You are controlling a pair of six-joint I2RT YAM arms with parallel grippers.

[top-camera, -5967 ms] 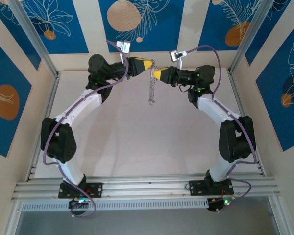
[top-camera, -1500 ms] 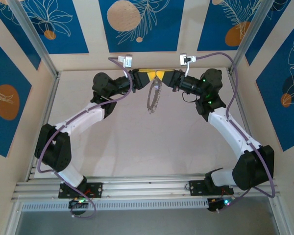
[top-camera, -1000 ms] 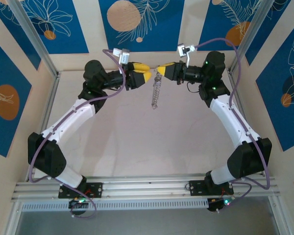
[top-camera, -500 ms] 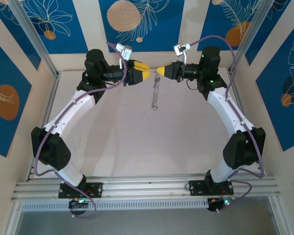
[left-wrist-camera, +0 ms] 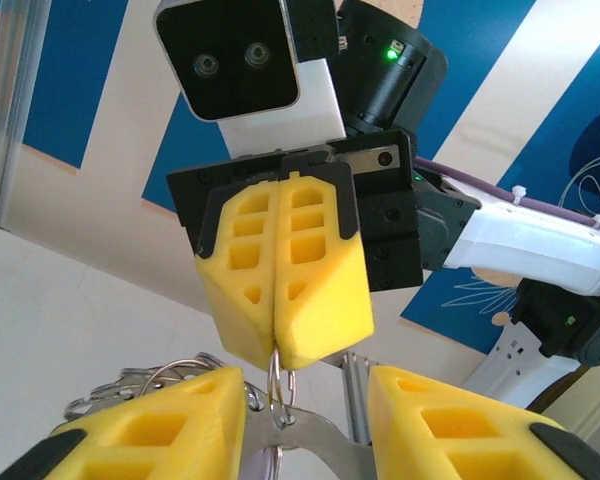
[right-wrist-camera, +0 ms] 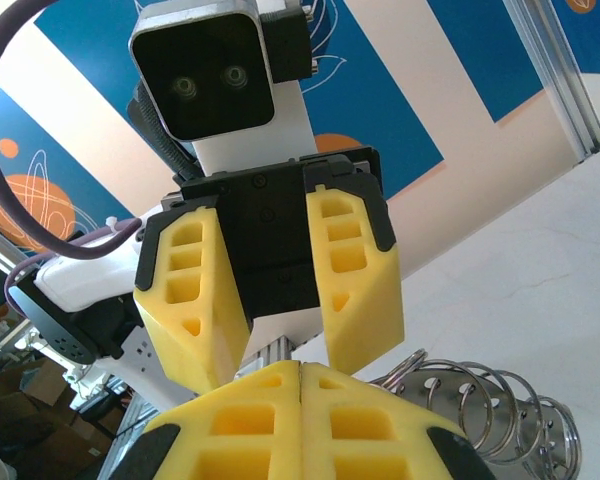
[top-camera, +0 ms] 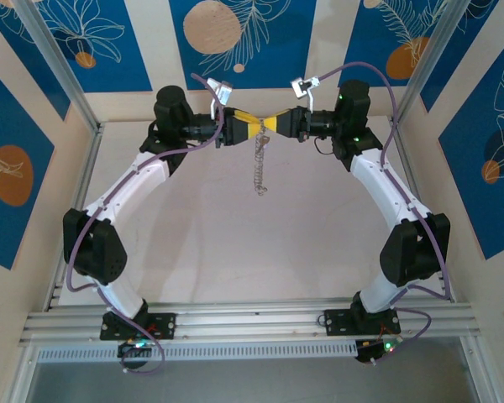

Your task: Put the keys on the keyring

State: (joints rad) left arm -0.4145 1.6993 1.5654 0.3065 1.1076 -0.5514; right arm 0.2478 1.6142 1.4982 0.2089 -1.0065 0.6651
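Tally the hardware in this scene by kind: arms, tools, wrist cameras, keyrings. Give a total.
Robot arms: 2 (left arm, right arm)
Tools: 2 (left tool, right tool)
Wrist cameras: 2 (left wrist camera, right wrist camera)
Keyring: 1 (keyring)
Total: 7

Left pincer parted, right pincer closed
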